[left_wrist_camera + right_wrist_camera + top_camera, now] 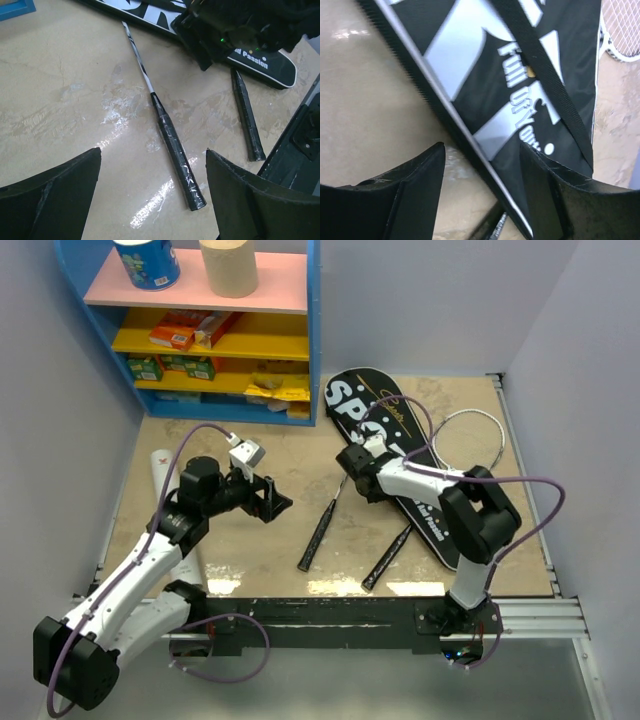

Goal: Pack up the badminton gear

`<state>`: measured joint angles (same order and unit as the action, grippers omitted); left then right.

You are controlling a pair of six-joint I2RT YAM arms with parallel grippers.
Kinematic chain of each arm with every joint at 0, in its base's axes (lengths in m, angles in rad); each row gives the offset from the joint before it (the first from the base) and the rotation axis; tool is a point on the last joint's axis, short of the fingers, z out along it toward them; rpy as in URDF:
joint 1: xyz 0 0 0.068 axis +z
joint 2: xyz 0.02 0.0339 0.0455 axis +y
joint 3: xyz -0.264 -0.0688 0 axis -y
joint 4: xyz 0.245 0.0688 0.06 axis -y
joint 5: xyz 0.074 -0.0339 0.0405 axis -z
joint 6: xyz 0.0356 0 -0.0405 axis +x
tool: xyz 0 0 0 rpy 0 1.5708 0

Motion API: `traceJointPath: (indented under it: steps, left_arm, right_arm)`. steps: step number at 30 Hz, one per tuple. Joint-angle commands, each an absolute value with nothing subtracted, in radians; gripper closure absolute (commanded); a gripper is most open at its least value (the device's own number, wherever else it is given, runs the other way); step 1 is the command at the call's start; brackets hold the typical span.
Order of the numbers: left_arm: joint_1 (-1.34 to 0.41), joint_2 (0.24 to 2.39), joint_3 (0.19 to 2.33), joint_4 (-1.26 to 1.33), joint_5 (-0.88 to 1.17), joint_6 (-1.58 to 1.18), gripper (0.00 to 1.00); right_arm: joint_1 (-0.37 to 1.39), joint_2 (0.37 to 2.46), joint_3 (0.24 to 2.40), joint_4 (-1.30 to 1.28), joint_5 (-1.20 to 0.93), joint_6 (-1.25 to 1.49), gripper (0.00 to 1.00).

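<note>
The black bag (392, 455) lettered SPORT lies slanted on the table, and a white racket head (470, 438) shows past its right side. Two black racket handles (318, 533) (388, 558) point toward the front edge. A long white tube (163, 472) lies at the left, partly under my left arm. My left gripper (275, 500) hovers open to the left of the left handle (177, 160), with nothing between its fingers. My right gripper (352, 462) is open, its fingers standing either side of the bag's left edge (470, 135); a gap shows beside each finger. The strung racket head (622, 30) appears top right.
A blue shelf unit (312, 330) stands at the back left, holding small coloured boxes (180, 335), with a paper roll and a blue can (228, 265) on top. Walls close in on the left and right. A black rail (330, 615) runs along the near edge.
</note>
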<state>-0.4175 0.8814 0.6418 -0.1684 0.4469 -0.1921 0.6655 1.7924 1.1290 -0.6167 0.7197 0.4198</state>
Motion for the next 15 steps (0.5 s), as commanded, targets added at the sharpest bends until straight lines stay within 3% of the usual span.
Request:
traceJointPath:
  steps: [1, 15]
  left_arm:
    - [-0.428, 0.848, 0.637, -0.123, 0.462, -0.201, 0.11]
    - [-0.445, 0.853, 0.638, -0.140, 0.440, -0.187, 0.11]
  right_arm:
    - [0.759, 1.877, 1.216, -0.685, 0.891, 0.488, 0.36]
    - [0.795, 2.092, 1.282, -0.854, 1.123, 0.661, 0.34]
